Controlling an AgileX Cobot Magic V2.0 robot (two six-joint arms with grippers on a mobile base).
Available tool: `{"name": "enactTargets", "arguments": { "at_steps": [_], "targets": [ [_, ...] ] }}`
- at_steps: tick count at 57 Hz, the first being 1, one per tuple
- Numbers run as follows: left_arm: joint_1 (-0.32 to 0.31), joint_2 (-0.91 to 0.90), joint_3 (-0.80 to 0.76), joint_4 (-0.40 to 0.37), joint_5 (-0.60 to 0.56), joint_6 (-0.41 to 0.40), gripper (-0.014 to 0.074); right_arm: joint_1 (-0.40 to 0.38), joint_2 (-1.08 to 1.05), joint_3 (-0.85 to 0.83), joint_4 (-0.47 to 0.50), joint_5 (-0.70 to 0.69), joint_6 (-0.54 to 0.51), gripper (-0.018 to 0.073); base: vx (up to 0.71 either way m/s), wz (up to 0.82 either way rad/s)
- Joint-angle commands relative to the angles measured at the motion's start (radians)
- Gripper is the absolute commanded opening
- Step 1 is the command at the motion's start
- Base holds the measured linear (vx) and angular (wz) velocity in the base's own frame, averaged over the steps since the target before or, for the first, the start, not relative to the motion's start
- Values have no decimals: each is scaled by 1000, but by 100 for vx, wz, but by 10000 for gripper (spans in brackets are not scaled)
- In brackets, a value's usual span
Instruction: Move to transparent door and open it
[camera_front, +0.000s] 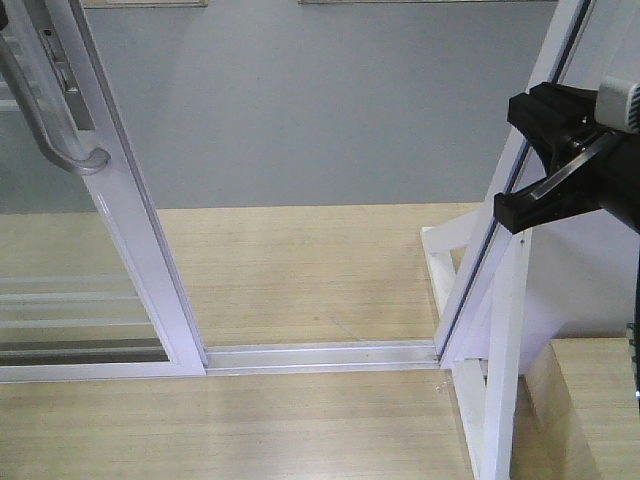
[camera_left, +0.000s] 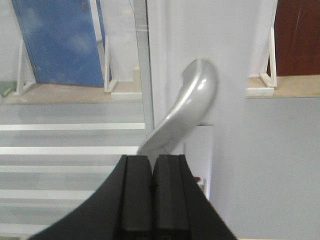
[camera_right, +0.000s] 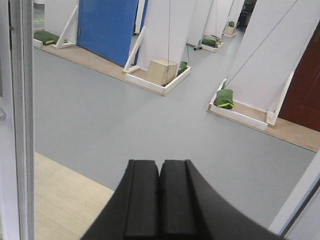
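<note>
Door slid left, gap open ahead of us

We see the door (camera_front: 125, 215) at the left of the front view, its handle (camera_front: 55, 130) at the upper left, and the track (camera_front: 320, 355) bare across to the right frame (camera_front: 500, 250). Our left gripper (camera_left: 152, 195) has its pads pressed together on nothing, the handle (camera_left: 187, 110) just beyond its tips; whether they touch we cannot tell. Our right gripper (camera_right: 160, 200) is likewise closed and empty, looking out over the grey floor (camera_right: 125, 115). To widen the gap, we judge a steady leftward push along the track, low on the handle, works best. The opening gives room; the right arm (camera_front: 570, 165) sits near the right frame's edge, so we would keep it in.
</note>
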Motion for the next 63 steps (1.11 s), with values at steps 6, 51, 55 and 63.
{"name": "enactTargets", "arguments": {
  "at_steps": [6,51,55,63],
  "targets": [
    [-8,-240,126,4,-25,-17,-6,-2,-17,-30,2,-91,2,-6,0,0],
    [-143,-1089,512,-188,495,-5,-6,-2,-408,63,34,206,-2,-6,0,0],
    [-143,-1135,531,-209,505,-6,-6,-2,-434,89,34,198,-2,-6,0,0],
    [-143,-1185,537,-224,506,-6,-6,-2,-452,108,38,202,-1,-6,0,0]
  ]
}}
